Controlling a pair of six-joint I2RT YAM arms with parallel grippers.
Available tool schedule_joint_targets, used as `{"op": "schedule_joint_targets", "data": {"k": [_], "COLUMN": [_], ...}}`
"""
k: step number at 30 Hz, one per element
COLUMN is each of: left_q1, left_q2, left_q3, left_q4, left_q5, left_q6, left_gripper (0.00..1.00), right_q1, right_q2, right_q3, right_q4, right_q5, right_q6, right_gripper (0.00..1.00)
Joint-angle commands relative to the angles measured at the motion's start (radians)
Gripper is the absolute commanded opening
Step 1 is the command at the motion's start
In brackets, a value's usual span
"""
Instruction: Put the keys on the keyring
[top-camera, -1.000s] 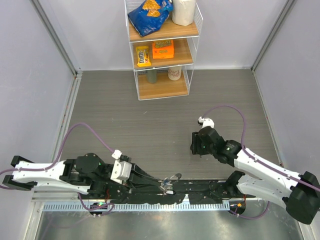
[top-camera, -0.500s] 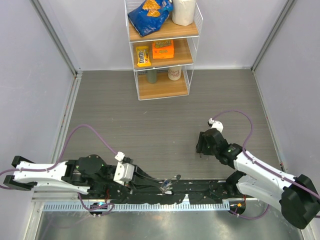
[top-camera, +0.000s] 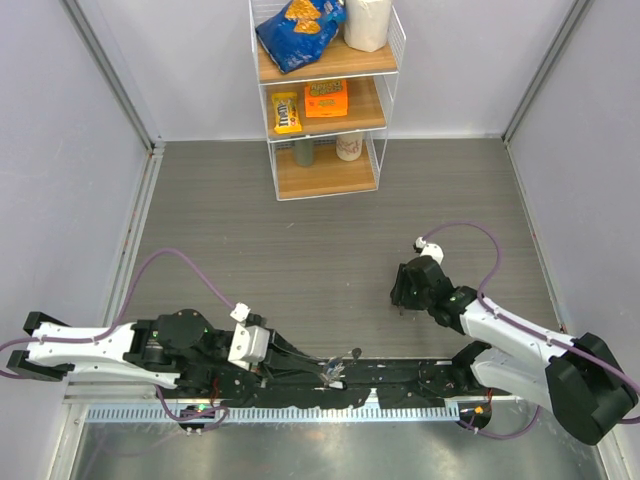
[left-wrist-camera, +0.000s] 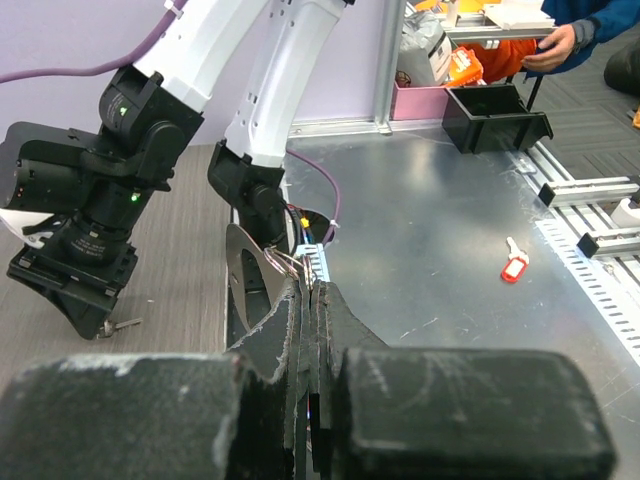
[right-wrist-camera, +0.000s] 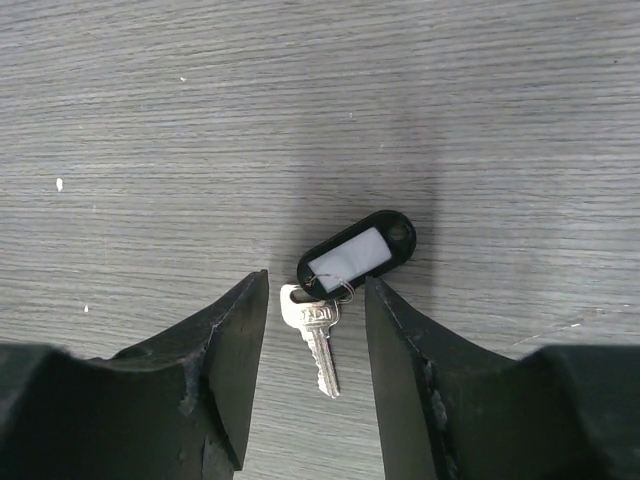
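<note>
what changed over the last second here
The right gripper shifted slightly right and nearer, lowering over the key with the black tag; its open jaws straddle it, nothing gripped. The left gripper stayed shut on the keyring, barely moving.

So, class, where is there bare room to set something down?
Free: the wide stretch from the shelf unit down to the left end effector and right end effector. Crowded: the near edge around the keyring, and the key between the right fingers.
</note>
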Motion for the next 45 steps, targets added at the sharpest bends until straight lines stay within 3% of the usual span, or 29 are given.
{"op": "schedule_joint_targets", "data": {"k": [1, 11, 24, 29, 33, 45], "left_q1": [-0.003, -0.003, -0.003, -0.003, -0.003, -0.002], "left_q2": [0.002, -0.004, -0.010, -0.010, -0.010, -0.003], "left_q3": [0.027, 0.026, 0.017, 0.015, 0.012, 0.018], "left_q4": [0.068, 0.068, 0.080, 0.082, 0.086, 0.086], "left_q5": [-0.016, -0.016, -0.024, -0.025, -0.030, -0.013], "left_q6": [0.021, 0.012, 0.007, 0.007, 0.007, -0.001], "left_gripper": [0.00, 0.00, 0.00, 0.00, 0.00, 0.00], "right_q1": [-0.005, -0.007, -0.004, -0.004, -0.002, 0.006], "right_q2": [0.004, 0.024, -0.014, -0.024, -0.042, -0.388], "right_q3": [-0.020, -0.040, -0.060, -0.066, -0.066, 0.043], "right_q4": [0.063, 0.090, 0.098, 0.100, 0.104, 0.001], "right_q5": [-0.006, -0.037, -0.066, -0.074, -0.092, -0.245], "right_q6": [0.011, 0.016, 0.013, 0.011, 0.004, -0.203], "right_gripper": [0.49, 0.30, 0.20, 0.06, 0.05, 0.05]}}
